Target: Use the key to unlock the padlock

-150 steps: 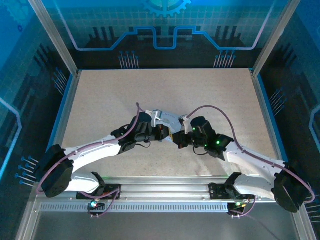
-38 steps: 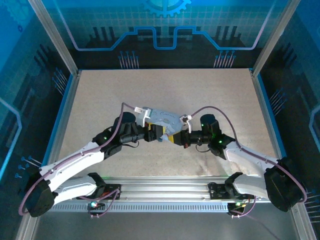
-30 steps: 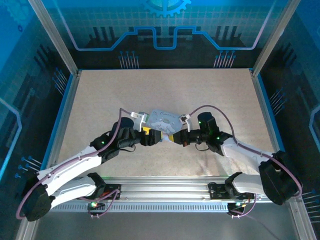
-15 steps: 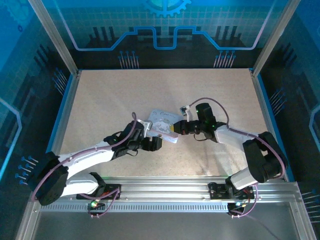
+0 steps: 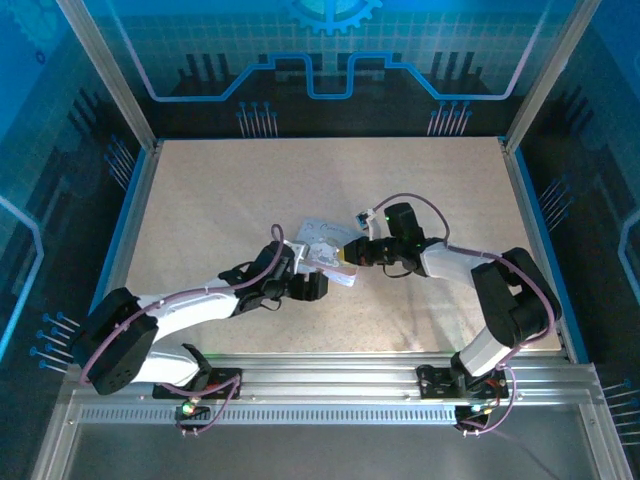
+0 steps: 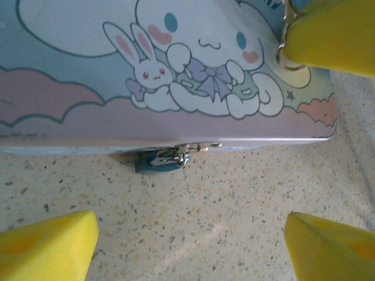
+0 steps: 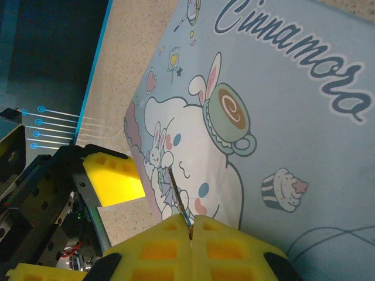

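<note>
The padlock [image 6: 157,161], small and teal with a silvery shackle, hangs from the latch on the near side of a pale lilac cartoon tin [image 6: 176,64], resting on the table. My left gripper [image 6: 190,246] stands open just in front of it, its yellow fingers [image 6: 47,246] wide apart over bare table. My right gripper [image 7: 192,225] is shut on the key [image 7: 179,196], a thin dark sliver pointing out over the tin's lid [image 7: 263,117]. From above, the left gripper [image 5: 318,283] and right gripper [image 5: 348,258] meet at the tin [image 5: 322,238].
The speckled beige table [image 5: 220,200] is bounded by blue rails and glass walls. A small key ring [image 6: 287,50] dangles by the right gripper's yellow finger [image 6: 334,35] above the tin's corner. Free room lies to the left, right and far side of the tin.
The left gripper has let go of the key and drawn back to the tin's near side. The right gripper has moved over the lid with the key, its arm folding back.
</note>
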Robot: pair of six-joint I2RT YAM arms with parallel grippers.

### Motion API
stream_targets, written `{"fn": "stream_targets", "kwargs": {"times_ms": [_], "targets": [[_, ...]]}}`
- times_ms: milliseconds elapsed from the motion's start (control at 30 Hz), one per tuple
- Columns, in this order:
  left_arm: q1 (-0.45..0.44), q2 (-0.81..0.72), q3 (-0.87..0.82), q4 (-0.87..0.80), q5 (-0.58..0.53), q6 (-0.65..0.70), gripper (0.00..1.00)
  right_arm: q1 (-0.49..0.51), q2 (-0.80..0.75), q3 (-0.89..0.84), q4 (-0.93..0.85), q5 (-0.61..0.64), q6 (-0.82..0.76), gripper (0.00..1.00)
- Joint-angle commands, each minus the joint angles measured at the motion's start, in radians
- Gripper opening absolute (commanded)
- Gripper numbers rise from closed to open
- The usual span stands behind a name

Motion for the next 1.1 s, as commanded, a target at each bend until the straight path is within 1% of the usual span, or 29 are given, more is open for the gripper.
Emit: {"fn": "stream_targets", "kwargs": {"times_ms": [0,100,333,733,1067], "targets": [[0.005,0.018,-0.024,0.062,-0.017,0.013,0.84,-0.007,0.012,-0.044,-0.058,0.035,0.006,0.03],[0.005,0.037,-0.028,0.091,-0.016,0.019,0.83,-0.003,0.014,-0.066,-0.034,0.03,0.022,0.03],[0.006,0.089,-0.04,0.173,-0.027,0.054,0.75,0.014,0.011,-0.081,-0.022,0.047,0.032,0.04],[0.003,0.182,-0.06,0.292,-0.023,0.09,0.7,0.019,0.016,-0.087,-0.009,0.063,0.032,0.04],[-0.008,0.256,-0.051,0.353,-0.053,0.084,0.66,0.022,0.019,-0.083,-0.011,0.065,0.029,0.04]]}}
